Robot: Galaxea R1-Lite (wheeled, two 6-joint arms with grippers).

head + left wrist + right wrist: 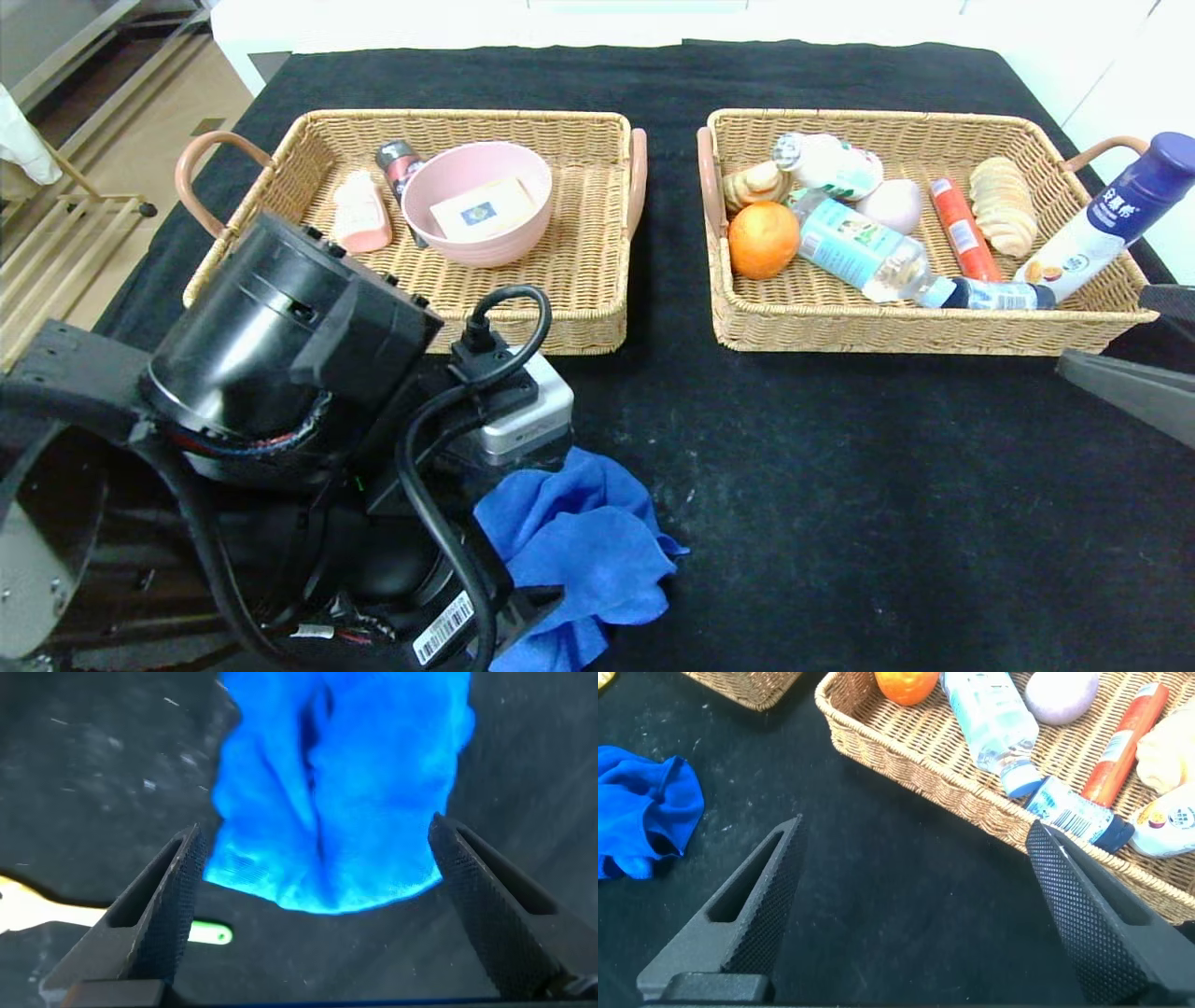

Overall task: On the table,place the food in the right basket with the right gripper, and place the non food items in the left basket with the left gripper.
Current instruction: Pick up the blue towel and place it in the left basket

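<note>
A crumpled blue cloth [579, 551] lies on the black table [840, 485] near the front. My left gripper [316, 829] is open just above the cloth, its fingers on either side of the cloth's [336, 784] edge, not touching it. In the head view the left arm hides its fingers. My right gripper [916, 826] is open and empty above bare table, beside the right basket's [915, 331] front wall. In that basket lie the clear water bottle [864, 250], the white dark-blue-capped bottle [1111, 219] and the small green-labelled bottle [831, 163]. No pear shows.
The left basket [579, 308] holds a pink bowl [478, 201] with a box, a pink item and a dark can. The right basket also holds an orange [763, 239], bread pieces and a red tube. A white, green-tipped object [210, 934] lies beside the cloth.
</note>
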